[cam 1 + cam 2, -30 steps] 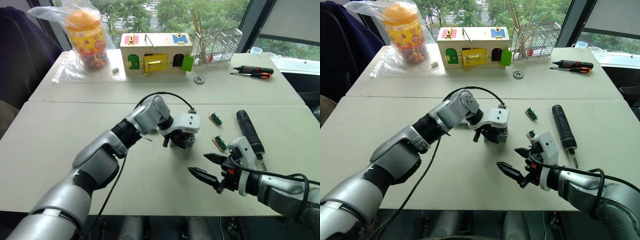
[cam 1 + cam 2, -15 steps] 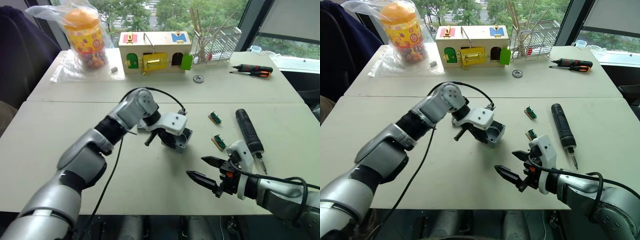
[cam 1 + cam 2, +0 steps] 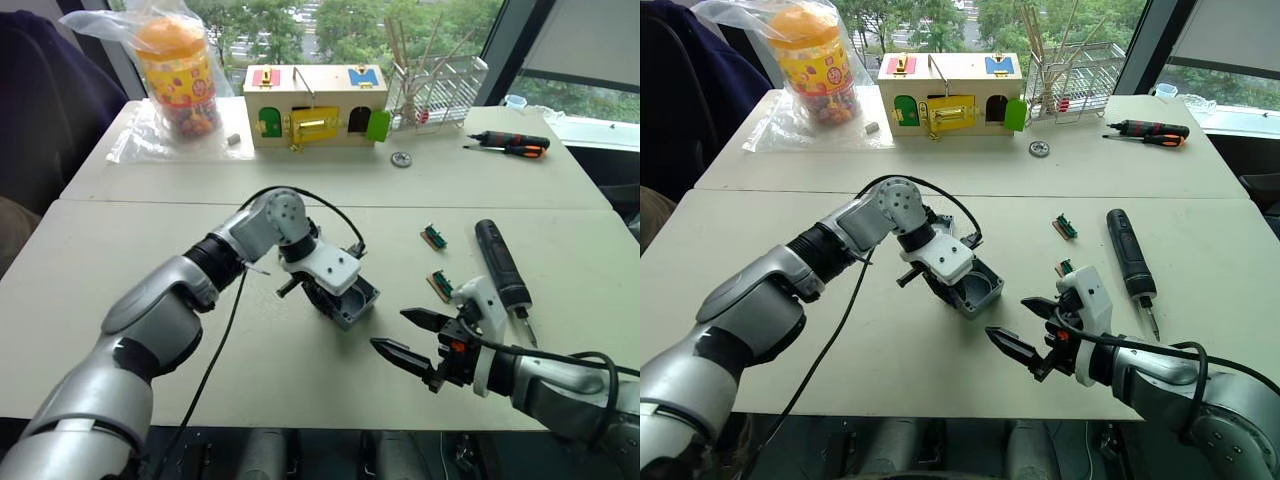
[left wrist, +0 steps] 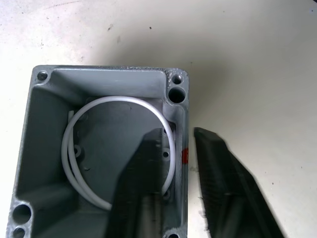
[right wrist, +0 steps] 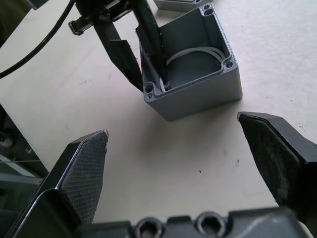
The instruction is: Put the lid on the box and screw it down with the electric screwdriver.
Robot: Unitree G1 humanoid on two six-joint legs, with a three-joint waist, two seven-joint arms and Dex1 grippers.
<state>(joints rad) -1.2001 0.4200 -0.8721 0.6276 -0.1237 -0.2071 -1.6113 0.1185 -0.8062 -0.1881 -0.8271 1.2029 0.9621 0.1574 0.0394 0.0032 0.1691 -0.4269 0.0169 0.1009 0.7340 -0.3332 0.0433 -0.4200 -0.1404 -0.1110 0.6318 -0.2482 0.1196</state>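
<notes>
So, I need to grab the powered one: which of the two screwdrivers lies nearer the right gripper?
The electric screwdriver, thick and black, just beyond the right gripper. The slimmer orange-and-black hand screwdriver lies on the far table.

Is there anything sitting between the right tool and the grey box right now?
No. In the right wrist view, only bare table lies between the open right tool and the box, which the left tool grips by one wall.

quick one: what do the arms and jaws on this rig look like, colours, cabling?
Both arms are silver-grey shells with black joint sections. A loose black cable loops along each forearm. The left gripper has a white housing; the right gripper has a white block with a small red-orange detail. Each carries two black tapered fingers with cross-hatched pads.
</notes>
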